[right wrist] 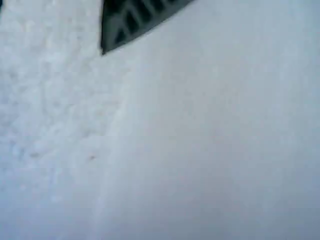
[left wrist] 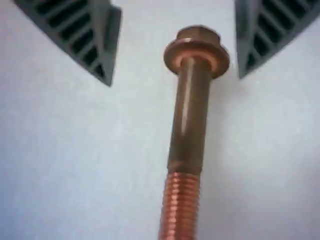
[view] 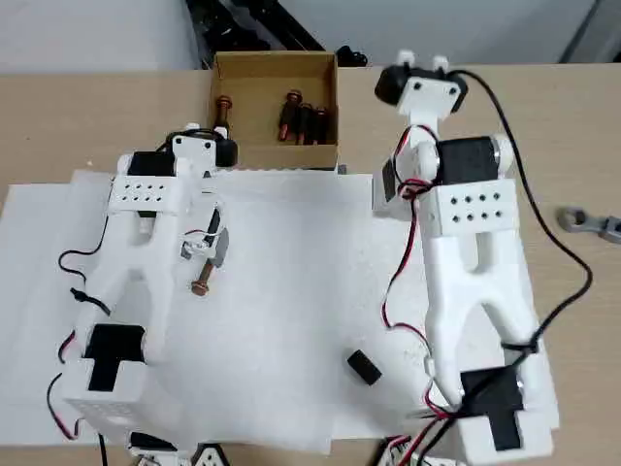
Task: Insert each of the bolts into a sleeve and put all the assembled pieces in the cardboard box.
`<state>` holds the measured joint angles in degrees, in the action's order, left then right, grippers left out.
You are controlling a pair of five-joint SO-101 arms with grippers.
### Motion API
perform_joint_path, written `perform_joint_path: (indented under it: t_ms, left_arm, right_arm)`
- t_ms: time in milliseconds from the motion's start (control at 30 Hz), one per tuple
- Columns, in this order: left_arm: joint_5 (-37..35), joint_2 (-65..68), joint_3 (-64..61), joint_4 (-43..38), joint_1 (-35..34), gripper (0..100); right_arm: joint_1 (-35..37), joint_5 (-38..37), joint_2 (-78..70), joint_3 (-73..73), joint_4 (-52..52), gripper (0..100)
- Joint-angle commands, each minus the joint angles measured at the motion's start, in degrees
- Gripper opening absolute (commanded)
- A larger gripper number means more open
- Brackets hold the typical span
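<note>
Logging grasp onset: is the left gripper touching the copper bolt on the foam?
Apart. In the left wrist view the left gripper straddles the bolt, with bare white foam sheet showing on both sides of its flanged head.

One copper bolt [left wrist: 191, 125] lies loose; assembled pieces [view: 303, 118] rest in cardboard box [view: 281, 155].

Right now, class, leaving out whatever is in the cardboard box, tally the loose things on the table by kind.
copper bolt: 1
black sleeve: 1
metal tool: 1
Total: 3
</note>
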<state>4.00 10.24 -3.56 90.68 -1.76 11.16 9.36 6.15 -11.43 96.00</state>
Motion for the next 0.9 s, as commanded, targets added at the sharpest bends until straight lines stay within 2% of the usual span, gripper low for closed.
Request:
perform_joint_path:
  t_ms: [0, 300, 467, 533, 667, 867]
  left_arm:
    - [0.53, 0.18, -0.13, -0.97, 0.26, 16]
    - [-0.62, 12.31, -0.13, -7.38, 0.26, 15]
    - [-0.79, 14.07, -0.13, -7.47, 0.35, 15]
    - [-0.7, 14.33, -0.13, -7.38, 0.09, 12]
    - [-0.7, 14.42, -0.13, -6.51, 0.18, 0]
    - [-0.7, 13.8, 0.13, -4.57, 0.35, 1]
  right_arm:
    - [-0.75, 0.62, 4.7, 2.29, -0.66, 12.5]
    - [-0.75, 0.62, 9.98, 7.21, -0.66, 12.5]
    - [-0.75, 0.62, 13.32, 10.73, -0.66, 12.5]
    - [-0.75, 0.62, 14.73, 12.13, -0.66, 12.5]
    - [-0.75, 0.62, 17.54, 15.12, -2.07, 12.5]
    - [-0.75, 0.53, 21.49, 19.52, -5.14, 12.5]
